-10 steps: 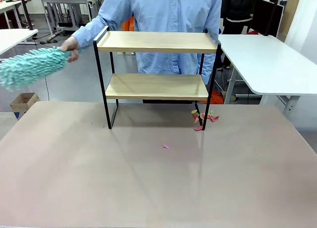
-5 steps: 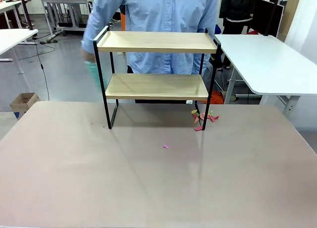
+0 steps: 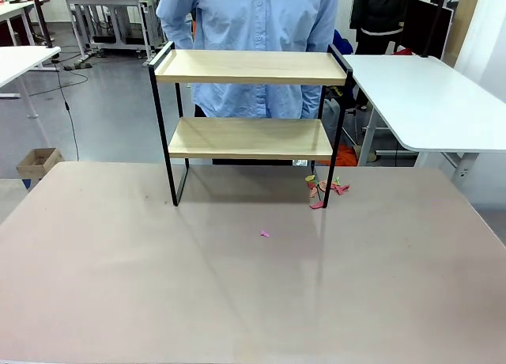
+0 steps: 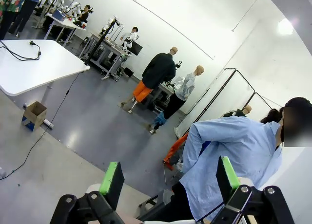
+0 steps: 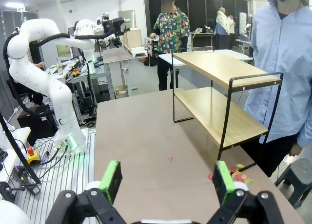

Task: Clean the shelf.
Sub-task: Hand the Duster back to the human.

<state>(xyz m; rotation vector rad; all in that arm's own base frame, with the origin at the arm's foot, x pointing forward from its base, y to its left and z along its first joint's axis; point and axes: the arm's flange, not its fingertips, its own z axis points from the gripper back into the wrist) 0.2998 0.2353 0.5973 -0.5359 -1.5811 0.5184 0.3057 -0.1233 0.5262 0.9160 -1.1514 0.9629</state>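
The shelf (image 3: 251,66) stands at the far middle of the beige table (image 3: 142,285), both wooden boards bare. In the right wrist view the shelf (image 5: 214,67) is ahead and to the right. Coloured paper scraps (image 3: 324,187) lie on the table by its right front leg, and one pink scrap (image 3: 265,233) lies nearer. A person in a blue shirt (image 3: 261,32) stands close behind the shelf. My left gripper (image 4: 169,177) is open, raised and pointing off into the room. My right gripper (image 5: 166,180) is open above the table, holding nothing.
A white table (image 3: 427,95) stands at the right behind the beige one, another (image 3: 20,59) at the far left. A cardboard box (image 3: 38,162) sits on the floor. My left arm (image 5: 36,58) rises at the table's left side in the right wrist view.
The person swung a teal duster from the left down beside the shelf and out of sight, then drew the arm back. Both grippers stay open.
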